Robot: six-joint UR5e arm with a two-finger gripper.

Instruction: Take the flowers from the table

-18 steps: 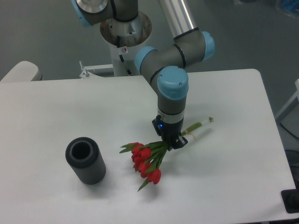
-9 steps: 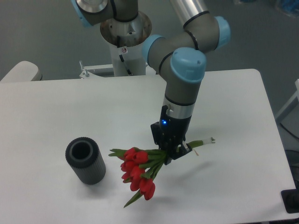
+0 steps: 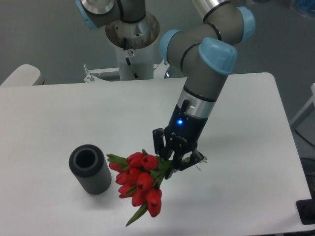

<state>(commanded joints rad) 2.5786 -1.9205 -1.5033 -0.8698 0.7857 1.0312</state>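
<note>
Across most of the frame spreads the table (image 3: 59, 128), a white top with rounded corners, grey floor showing behind it along the upper edge. Right of centre, the gripper (image 3: 173, 160) is clamped on the stems of the flowers (image 3: 139, 183). Their long axis runs diagonally, red heads pointing toward the lower left, stems toward the right behind the fingers. The heads hang clear of the tabletop. Left of the blooms, near but apart, stands a dark ribbed cylinder (image 3: 89, 169). Bare white surface lies to the right and lower right.
</note>
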